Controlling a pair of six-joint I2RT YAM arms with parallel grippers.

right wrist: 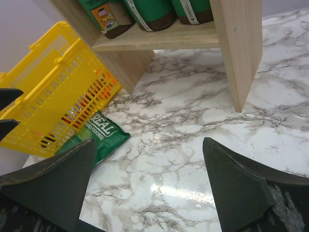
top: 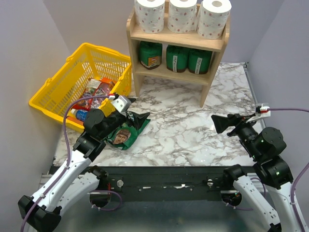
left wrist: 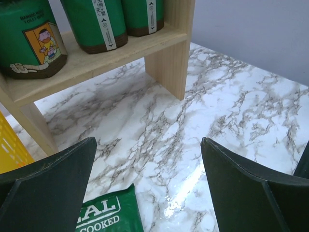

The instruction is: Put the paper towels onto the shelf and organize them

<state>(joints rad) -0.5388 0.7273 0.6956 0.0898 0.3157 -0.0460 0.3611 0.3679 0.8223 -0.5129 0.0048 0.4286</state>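
Three paper towels (top: pixel 150 15) (top: pixel 183 15) (top: pixel 213 18), white rolls with faint red dots, stand upright side by side on the top tier of the wooden shelf (top: pixel 145 35) at the back of the table. My left gripper (top: pixel 139 120) (left wrist: pixel 148 141) is open and holds nothing. It hovers high over the marble, in front of the shelf (left wrist: pixel 166 53), with a green snack bag under it. At the right side of the table my right gripper (top: pixel 217 123) (right wrist: pixel 148 141) is open too, pointing left towards the shelf (right wrist: pixel 239 48), with only marble between its fingers.
Dark green wrapped packages (top: pixel 176 58) (left wrist: pixel 91 19) fill the shelf's lower tier. A yellow plastic basket (top: pixel 58 87) (right wrist: pixel 53 72) with snack packets sits tilted at the left. The green snack bag (top: pixel 124 134) (left wrist: pixel 108 215) (right wrist: pixel 99 133) lies flat beside it.
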